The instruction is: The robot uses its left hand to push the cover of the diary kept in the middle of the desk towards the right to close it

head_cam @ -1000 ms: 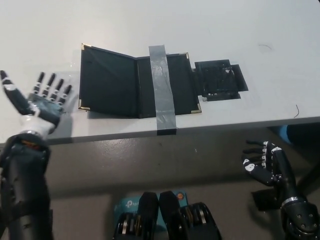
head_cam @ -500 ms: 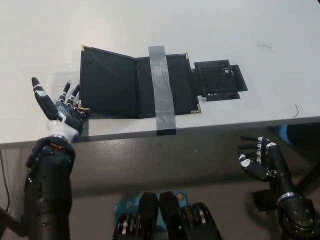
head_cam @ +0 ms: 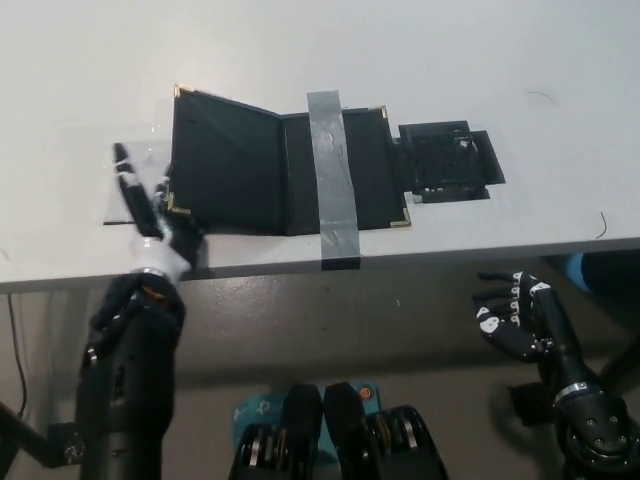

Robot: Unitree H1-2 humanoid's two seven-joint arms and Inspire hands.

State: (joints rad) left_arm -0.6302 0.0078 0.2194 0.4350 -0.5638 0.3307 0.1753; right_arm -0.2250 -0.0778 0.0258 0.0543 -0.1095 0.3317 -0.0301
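— What's the surface like?
— A plain white desk [head_cam: 420, 50], its front edge running across the middle; below it, grey floor.
— And the diary?
— The black diary [head_cam: 285, 170] lies open mid-desk, pinned by a strip of grey tape [head_cam: 333, 180] running over the desk edge. Its left cover [head_cam: 225, 160] has gold corners. A black taped patch [head_cam: 450, 162] sits just right of it.
— The hands?
— The left hand [head_cam: 160, 225] is at the cover's lower left corner, fingers spread, holding nothing; whether it touches is unclear. The right hand [head_cam: 515, 320] hangs below the desk, fingers apart, empty.
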